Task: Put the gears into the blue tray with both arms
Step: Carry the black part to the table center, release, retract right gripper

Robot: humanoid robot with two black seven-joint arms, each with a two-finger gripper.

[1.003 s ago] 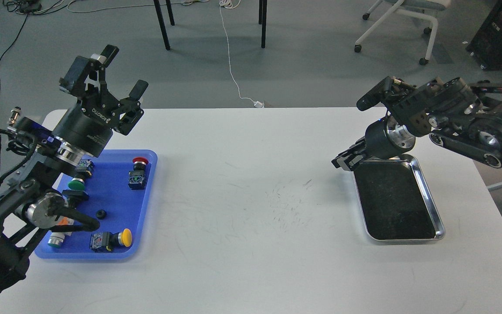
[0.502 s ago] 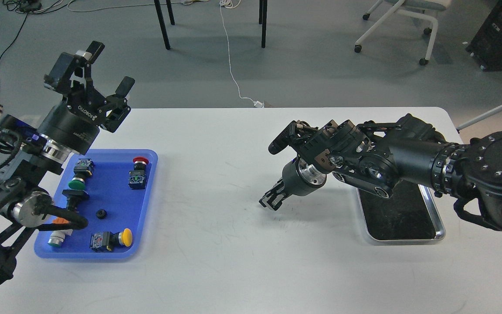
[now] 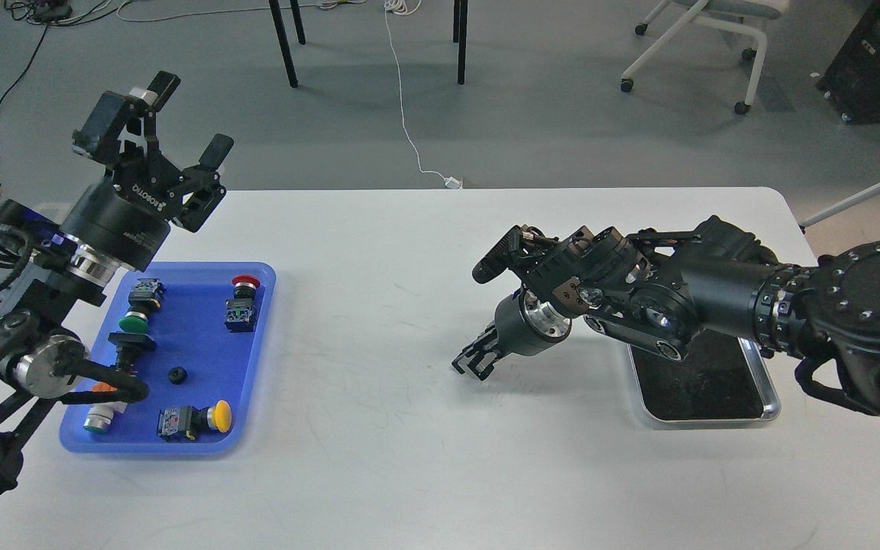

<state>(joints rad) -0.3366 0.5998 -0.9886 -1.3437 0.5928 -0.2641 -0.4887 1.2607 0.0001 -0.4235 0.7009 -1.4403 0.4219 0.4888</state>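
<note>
Blue tray (image 3: 257,359) lengthwise front-to-back

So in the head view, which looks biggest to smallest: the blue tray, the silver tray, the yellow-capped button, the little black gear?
1. Flat bright blue plastic tray; the shiny silver metal tray is partly hidden by the right arm, so I can't rank the two.
3. Yellow-capped push-button switch.
4. Tiny black toothed gear.

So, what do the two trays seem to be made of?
The blue tray looks like plastic: even bright colour, soft sheen, rounded moulded rim. The silver tray looks like polished metal: its rim shines like a mirror. Its dark inside is dull; whether that is a liner or a coating, I cannot tell.
</note>
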